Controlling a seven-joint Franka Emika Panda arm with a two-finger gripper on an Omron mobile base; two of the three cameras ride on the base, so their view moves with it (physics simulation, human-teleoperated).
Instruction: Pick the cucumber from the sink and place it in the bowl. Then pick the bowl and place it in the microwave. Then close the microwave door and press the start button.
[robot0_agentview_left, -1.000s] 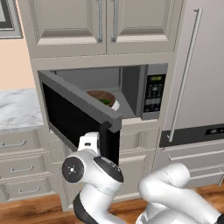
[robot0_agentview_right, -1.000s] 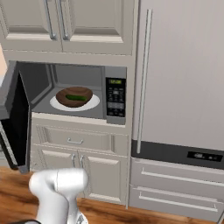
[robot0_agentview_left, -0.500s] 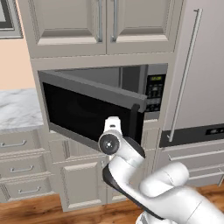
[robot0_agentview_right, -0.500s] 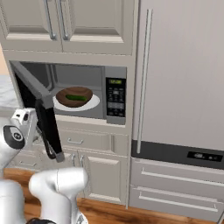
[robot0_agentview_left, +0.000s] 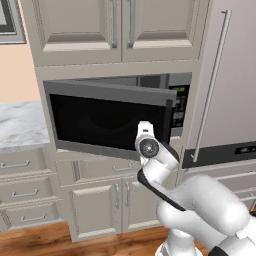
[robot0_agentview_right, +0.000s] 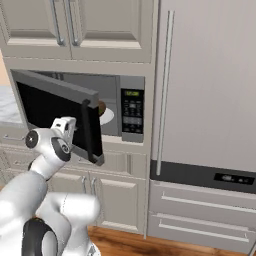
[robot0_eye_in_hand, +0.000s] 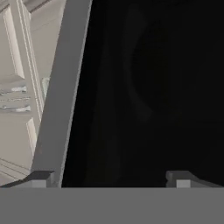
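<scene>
I see microwave door (robot0_agentview_left: 107, 120) nearly shut, blocking cavity; narrow gap at handle (robot0_agentview_right: 86, 127) side beside button panel (robot0_agentview_right: 132, 113). Gripper (robot0_eye_in_hand: 109, 177) spread wide, right against dark glass. Fridge (robot0_agentview_right: 210, 90) walls right side.

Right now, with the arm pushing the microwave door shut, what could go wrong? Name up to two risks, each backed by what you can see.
1. The microwave door is not yet closed; a gap remains at its handle side. With the gripper open and flat on the dark glass, holding nothing, the push could slip off.
2. The button panel sits just past the door's free edge, so an overshoot might hit the wrong button.
</scene>
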